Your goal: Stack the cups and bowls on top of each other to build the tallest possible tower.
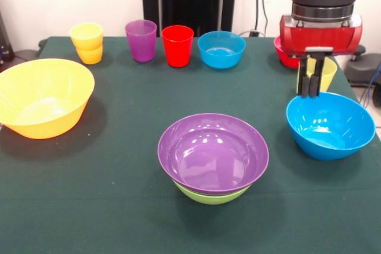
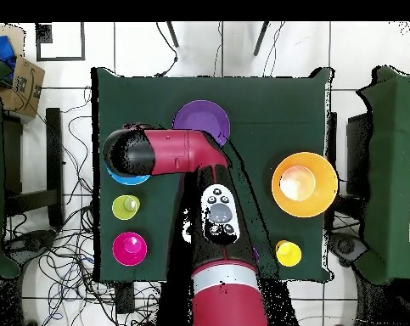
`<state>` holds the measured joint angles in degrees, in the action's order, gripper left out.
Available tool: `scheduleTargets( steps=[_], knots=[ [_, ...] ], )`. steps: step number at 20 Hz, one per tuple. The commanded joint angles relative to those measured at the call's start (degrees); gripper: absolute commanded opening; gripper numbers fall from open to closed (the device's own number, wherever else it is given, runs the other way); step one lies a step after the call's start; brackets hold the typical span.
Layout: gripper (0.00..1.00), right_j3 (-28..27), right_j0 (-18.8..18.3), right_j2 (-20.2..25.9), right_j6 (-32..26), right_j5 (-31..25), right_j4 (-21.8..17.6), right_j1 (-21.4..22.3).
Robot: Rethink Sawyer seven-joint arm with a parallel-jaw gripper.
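Blue plastic sits right below the pincer (image 1: 309, 85): we see its 2 black fingers pressed together with nothing between them, hanging just above the far rim of the large blue bowl (image 1: 331, 125). In the overhead view the arm covers that bowl almost wholly. Directly behind the pincer we find the pale yellow cup (image 1: 323, 73), and just beyond that the small red-pink bowl (image 1: 284, 55), partly hidden by the red wrist.

Off to the pincer's side and nearer the camera, the purple bowl (image 1: 213, 151) rests nested in the green bowl (image 1: 210, 195), a tower 2 bowls high. Farther across, along the table's (image 1: 137, 111) back edge, we see the small translucent blue bowl (image 1: 221, 49), the red cup (image 1: 177, 45), the purple cup (image 1: 141, 40) and 2 stacked orange-yellow cups (image 1: 87, 43). Farthest from the pincer sits the wide orange bowl (image 1: 41, 97).
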<state>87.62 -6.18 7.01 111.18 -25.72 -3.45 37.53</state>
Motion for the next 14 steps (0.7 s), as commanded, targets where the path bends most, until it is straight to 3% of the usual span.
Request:
scheduleTargets(
  steps=[1, 2, 3, 14],
  knots=[
    [0.0, 3.7, -1.5, 4.0, 3.0, 5.4, -2.6, -5.9],
    [0.0, 4.0, -1.8, 4.3, 2.9, 5.6, -2.4, -5.9],
    [1.0, 4.1, -1.9, 4.4, 2.9, 6.0, -2.3, -6.0],
    [1.0, 5.3, -3.2, 5.8, 2.2, 8.5, -3.1, -7.5]
  ],
)
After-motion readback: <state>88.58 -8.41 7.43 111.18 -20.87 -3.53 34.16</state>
